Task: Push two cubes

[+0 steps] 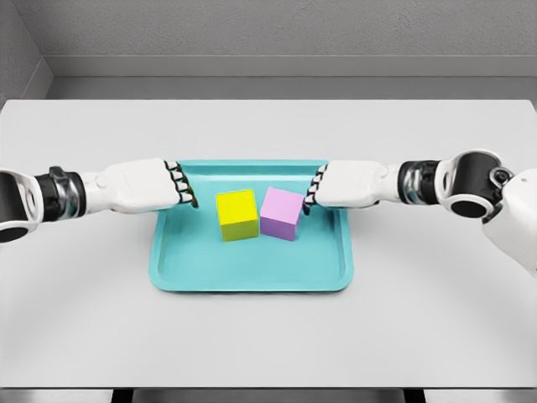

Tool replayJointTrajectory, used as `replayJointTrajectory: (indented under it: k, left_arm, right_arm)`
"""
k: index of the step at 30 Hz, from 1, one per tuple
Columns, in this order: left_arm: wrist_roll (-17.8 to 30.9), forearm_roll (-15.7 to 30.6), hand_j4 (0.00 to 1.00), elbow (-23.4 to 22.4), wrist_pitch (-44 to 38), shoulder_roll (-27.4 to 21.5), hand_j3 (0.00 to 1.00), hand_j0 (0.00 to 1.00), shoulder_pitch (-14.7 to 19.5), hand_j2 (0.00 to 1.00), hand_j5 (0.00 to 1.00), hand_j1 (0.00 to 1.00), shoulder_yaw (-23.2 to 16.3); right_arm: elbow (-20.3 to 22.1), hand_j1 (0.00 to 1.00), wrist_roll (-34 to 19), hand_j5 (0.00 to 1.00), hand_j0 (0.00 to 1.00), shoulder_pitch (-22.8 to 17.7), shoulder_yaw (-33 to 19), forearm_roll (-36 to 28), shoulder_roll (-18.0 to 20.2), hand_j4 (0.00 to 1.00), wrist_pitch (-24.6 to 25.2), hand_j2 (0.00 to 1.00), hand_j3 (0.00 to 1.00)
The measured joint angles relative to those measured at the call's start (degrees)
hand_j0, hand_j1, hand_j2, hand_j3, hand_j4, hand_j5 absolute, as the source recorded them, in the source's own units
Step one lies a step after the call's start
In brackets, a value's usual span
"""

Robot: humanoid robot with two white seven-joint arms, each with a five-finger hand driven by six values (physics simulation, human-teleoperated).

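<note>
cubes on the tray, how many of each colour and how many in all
yellow cube: 1
purple cube: 1
total: 2 cubes, both on the teal tray

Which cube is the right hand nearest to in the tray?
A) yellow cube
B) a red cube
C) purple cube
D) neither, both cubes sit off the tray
C: the right hand has its fingertips by the purple cube, while the yellow cube sits on the left hand's side of the teal tray.
</note>
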State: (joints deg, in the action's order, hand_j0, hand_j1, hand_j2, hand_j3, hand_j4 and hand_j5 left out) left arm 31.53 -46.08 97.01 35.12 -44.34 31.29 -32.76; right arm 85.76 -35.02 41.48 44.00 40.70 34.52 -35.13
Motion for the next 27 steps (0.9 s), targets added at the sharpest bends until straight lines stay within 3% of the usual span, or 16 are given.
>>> replayJointTrajectory:
  k: [9, 16, 17, 18, 20, 23, 25, 27]
  left_arm:
    - [0.0, 0.8, 0.77, -0.1, 0.0, -1.3, 0.77, 0.77, 0.1, 0.77, 0.77, 0.77, 1.5]
    - [0.0, 2.0, 0.78, 0.0, 0.0, -2.6, 0.78, 0.78, 0.0, 0.78, 0.78, 0.78, 2.3]
    - [0.0, 2.8, 0.78, 0.0, 0.0, -3.3, 0.78, 0.78, -0.2, 0.78, 0.78, 0.78, 2.7]
    - [0.0, 3.7, 0.78, 0.0, 0.0, -4.2, 0.78, 0.78, -0.3, 0.78, 0.78, 0.78, 3.4]
    - [0.0, 5.7, 0.78, -0.6, 0.0, -5.9, 0.78, 0.78, -1.7, 0.78, 0.78, 0.78, 5.6]
    - [0.0, 7.8, 0.78, -2.7, 0.0, -7.8, 0.78, 0.78, -3.5, 0.78, 0.78, 0.78, 9.3]
    - [0.0, 8.4, 0.78, -3.7, 0.1, -8.3, 0.78, 0.78, -7.2, 0.78, 0.78, 0.78, 13.1]
    - [0.0, 8.8, 0.78, -4.3, 0.0, -8.6, 0.78, 0.78, -7.8, 0.78, 0.78, 0.78, 16.5]
  right_arm:
    - [-2.5, 0.68, 0.0, 0.68, 0.68, 0.5, 0.6, 0.8, -1.7, 0.68, 0.0, 0.68, 0.68]
    - [-1.4, 0.7, 0.0, 0.7, 0.7, 0.8, 0.5, 0.7, -1.7, 0.7, 0.0, 0.7, 0.7]
    - [-0.3, 0.79, 0.0, 0.79, 0.79, 0.8, 0.3, 0.5, -0.8, 0.79, 0.0, 0.79, 0.79]
    - [1.9, 1.0, 0.0, 1.0, 1.0, 0.5, -0.7, -0.3, 1.3, 1.0, 0.0, 1.0, 1.0]
    - [7.0, 1.0, 0.0, 1.0, 1.0, -2.4, -8.2, -4.6, 6.8, 1.0, -0.1, 1.0, 1.0]
    - [10.6, 1.0, 0.0, 1.0, 1.0, -8.3, -20.6, -16.2, 15.5, 1.0, -0.1, 1.0, 1.0]
    - [11.7, 1.0, 0.0, 1.0, 1.0, -13.8, -24.7, -21.1, 18.4, 1.0, -0.1, 1.0, 1.0]
    - [12.2, 1.0, 0.0, 1.0, 1.0, -16.2, -26.6, -23.7, 19.3, 1.0, -0.1, 1.0, 1.0]
